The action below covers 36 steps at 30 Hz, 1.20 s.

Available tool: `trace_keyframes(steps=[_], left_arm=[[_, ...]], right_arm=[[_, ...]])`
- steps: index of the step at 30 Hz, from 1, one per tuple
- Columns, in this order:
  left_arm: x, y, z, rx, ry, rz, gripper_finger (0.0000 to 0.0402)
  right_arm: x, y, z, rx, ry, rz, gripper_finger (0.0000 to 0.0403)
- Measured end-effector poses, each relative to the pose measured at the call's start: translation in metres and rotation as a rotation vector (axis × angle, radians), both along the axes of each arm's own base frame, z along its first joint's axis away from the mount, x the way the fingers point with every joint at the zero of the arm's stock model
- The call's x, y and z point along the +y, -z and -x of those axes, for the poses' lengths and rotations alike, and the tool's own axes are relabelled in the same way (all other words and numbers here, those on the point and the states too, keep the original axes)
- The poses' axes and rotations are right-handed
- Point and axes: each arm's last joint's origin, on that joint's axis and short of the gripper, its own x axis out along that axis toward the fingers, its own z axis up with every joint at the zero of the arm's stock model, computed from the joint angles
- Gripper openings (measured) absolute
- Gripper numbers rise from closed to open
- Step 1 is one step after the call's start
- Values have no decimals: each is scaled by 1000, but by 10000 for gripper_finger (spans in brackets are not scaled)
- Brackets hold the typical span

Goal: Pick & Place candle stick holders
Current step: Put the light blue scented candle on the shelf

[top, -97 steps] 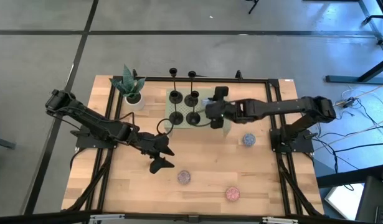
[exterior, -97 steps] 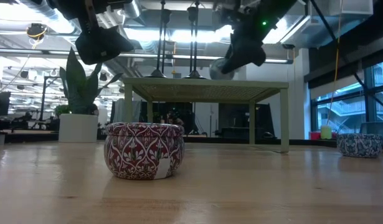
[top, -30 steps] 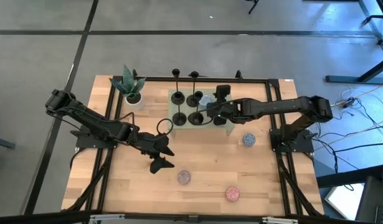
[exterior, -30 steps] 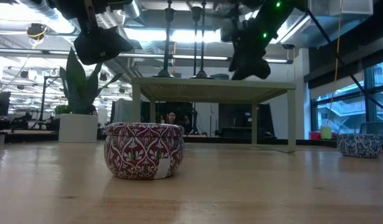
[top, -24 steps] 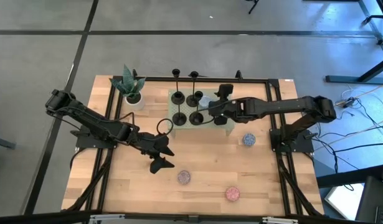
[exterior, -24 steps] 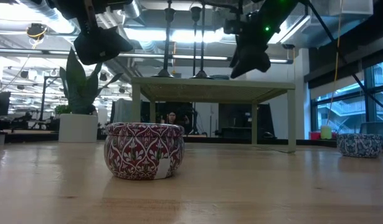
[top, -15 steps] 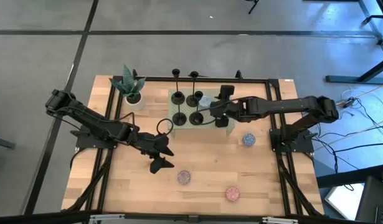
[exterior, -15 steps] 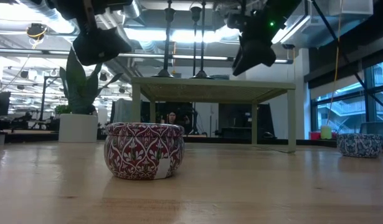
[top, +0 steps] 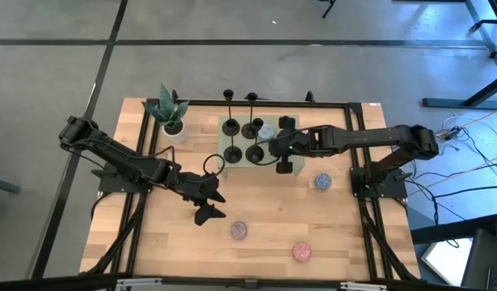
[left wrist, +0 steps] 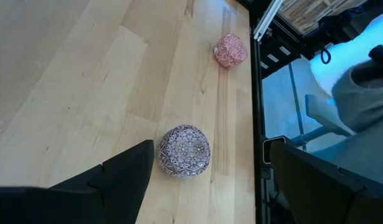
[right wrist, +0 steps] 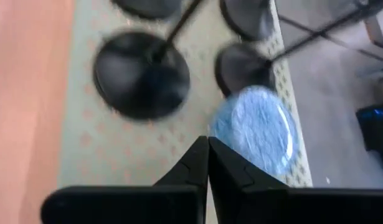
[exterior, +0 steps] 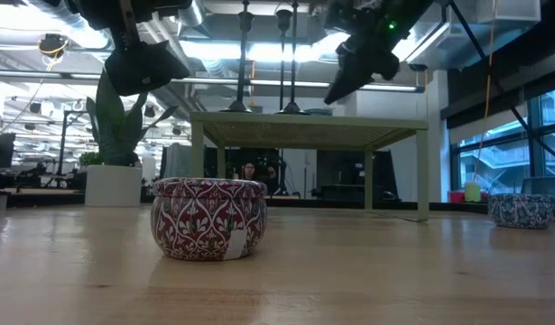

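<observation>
Several black candle stick holders (top: 242, 139) stand upright on their disc bases on a small pale-green stand (top: 232, 141) at the table's far middle. Their bases (right wrist: 141, 74) show in the right wrist view. A blue speckled puck (right wrist: 256, 127) lies on the stand beside them. My right gripper (top: 270, 145) hovers shut over the stand's right part, its tips (right wrist: 208, 155) next to the puck with nothing between them. My left gripper (top: 206, 200) waits open above the table's middle left.
A potted plant (top: 169, 115) stands at the far left. A purple patterned puck (left wrist: 184, 151) and a pink one (left wrist: 230, 50) lie near the front edge, another blue puck (top: 322, 181) at the right. A red patterned tin (exterior: 209, 230) fills the low view's foreground.
My right gripper has shut its fingers on nothing and has rolled and tipped at the wrist while staying over the green stand. The blue puck, tipped up before, now lies flat, and the stand with the holders has shifted a little to the right.
</observation>
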Motion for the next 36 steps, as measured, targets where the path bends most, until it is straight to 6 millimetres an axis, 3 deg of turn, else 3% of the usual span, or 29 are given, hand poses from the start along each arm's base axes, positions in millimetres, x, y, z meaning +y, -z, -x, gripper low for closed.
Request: trace_keyframes(steps=[11, 27, 36], left_arm=[[0, 0, 0, 0, -8, -6, 317], [-1, 1, 1, 3, -11, -11, 317], [-1, 1, 1, 4, -11, -11, 317]], right_arm=[[-9, 9, -14, -52, -8, -72, 5], [-34, 11, -11, -30, 89, -12, 4], [-33, 11, -11, -14, 58, 5, 6]])
